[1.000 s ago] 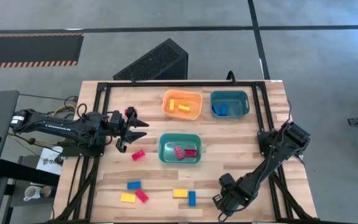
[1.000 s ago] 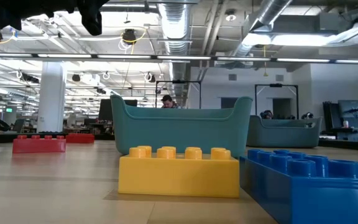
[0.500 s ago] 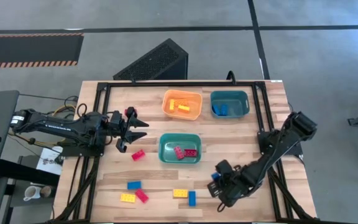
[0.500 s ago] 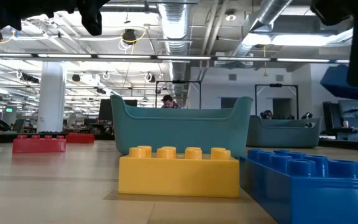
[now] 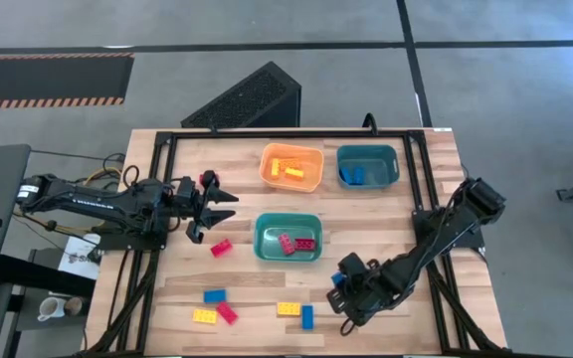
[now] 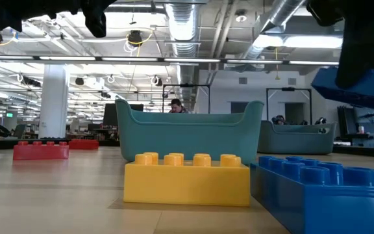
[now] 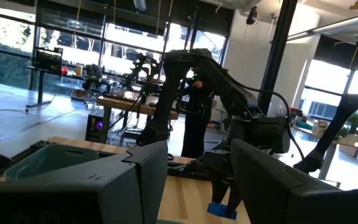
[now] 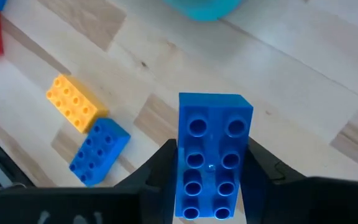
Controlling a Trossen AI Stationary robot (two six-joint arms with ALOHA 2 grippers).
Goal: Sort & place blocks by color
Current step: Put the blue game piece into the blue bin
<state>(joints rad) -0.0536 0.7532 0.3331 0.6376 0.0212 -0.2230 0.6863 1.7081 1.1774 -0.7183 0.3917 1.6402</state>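
Holding a blue block (image 8: 214,155) clamped between its two fingers, long axis running out along them past the tips, studs facing the wrist camera, right gripper (image 5: 344,291) hovering over the near right part of the table (image 5: 436,159). Sitting clear of the wood, judging by the low view, where the block (image 6: 362,88) hangs above the surface. Lying well away toward the far edge, blue bin (image 5: 368,165) with other blue pieces inside, so probably needing a carry away from the front edge, past the right side of the green bin (image 5: 287,238). Resting just beside the gripper on its left, a yellow block (image 5: 288,308) and a second blue block (image 5: 307,317), touching each other at one corner.

Waiting at the left side of the table, left gripper (image 5: 213,207) with fingers spread and nothing between them. Lying just near it, a red block (image 5: 221,248), long axis slanted to the table edge, far closer to this arm than to the right one. Sitting at the near left, three more blocks (image 5: 214,307). Standing beside the blue bin, orange bin (image 5: 291,166) holding yellow pieces.
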